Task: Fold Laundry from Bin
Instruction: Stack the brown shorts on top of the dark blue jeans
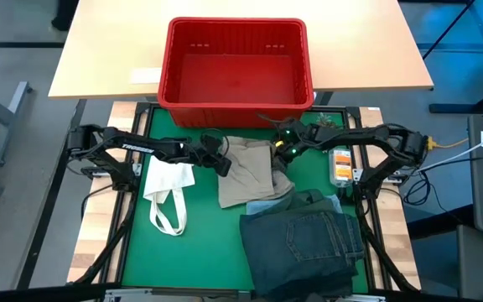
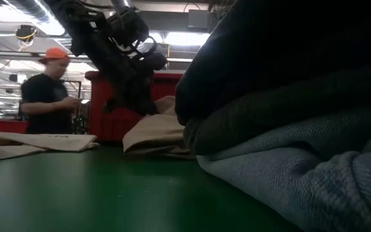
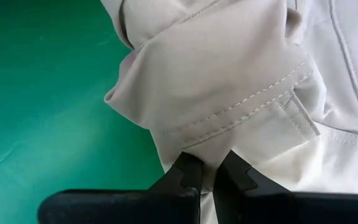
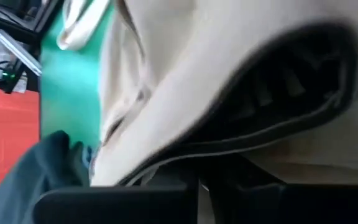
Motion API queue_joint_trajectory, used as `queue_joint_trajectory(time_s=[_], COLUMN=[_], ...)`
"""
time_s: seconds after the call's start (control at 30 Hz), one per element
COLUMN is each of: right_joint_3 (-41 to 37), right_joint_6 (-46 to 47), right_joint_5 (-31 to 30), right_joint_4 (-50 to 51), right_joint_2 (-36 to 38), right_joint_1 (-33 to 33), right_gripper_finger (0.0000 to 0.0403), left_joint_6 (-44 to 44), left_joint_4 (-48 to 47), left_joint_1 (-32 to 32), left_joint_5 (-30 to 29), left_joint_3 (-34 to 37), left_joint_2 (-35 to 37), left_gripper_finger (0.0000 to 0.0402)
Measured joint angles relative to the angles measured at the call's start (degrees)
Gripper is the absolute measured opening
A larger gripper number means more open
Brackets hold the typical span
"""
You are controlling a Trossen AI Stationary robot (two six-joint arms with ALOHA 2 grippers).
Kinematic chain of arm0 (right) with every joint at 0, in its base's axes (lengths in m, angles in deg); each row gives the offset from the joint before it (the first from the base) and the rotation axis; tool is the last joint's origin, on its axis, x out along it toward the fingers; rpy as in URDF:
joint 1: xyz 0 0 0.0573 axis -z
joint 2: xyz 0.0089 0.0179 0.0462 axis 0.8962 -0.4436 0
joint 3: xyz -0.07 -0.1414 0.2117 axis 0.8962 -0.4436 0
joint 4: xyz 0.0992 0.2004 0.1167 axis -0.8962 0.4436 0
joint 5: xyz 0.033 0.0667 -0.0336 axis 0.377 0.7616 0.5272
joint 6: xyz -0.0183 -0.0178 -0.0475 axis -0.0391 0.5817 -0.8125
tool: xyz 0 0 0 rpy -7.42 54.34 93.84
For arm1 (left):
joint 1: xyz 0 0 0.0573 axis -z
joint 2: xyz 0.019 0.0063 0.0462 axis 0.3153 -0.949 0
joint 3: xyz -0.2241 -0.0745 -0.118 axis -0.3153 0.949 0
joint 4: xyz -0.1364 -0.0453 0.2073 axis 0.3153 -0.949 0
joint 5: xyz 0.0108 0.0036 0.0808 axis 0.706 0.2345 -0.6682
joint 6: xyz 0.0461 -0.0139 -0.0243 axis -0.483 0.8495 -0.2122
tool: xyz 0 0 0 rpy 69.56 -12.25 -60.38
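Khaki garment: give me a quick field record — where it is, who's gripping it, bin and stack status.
khaki garment: on the green mat, between both arms, in front of the bin
left pincer: shut on khaki garment edge
right pincer: shut on khaki garment, opposite side
bin: red, looks empty
jeans: folded stack beside the khaki garment
tote bag: white, flat on the mat, untouched

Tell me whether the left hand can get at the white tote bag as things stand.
Probably not yet: the left hand is shut on the khaki garment. The white tote bag lies uncovered beside that arm.
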Motion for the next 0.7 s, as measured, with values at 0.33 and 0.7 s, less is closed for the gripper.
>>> queue_joint_trajectory(time_s=[0.33,0.7], right_joint_3=[3.9,11.3], right_joint_6=[2.5,2.3], right_joint_5=[-0.4,2.6], right_joint_4=[0.8,8.1], right_joint_2=[3.6,5.6], right_joint_1=[0.0,-0.1], right_gripper_finger=[0.0017,0.0017], left_joint_6=[-0.9,-0.6], left_joint_4=[-0.2,4.7], left_joint_1=[-0.2,0.1], left_joint_5=[-0.6,2.0], left_joint_3=[-0.1,-0.1], left_joint_2=[7.5,13.8], left_gripper_finger=[0.0008,0.0008])
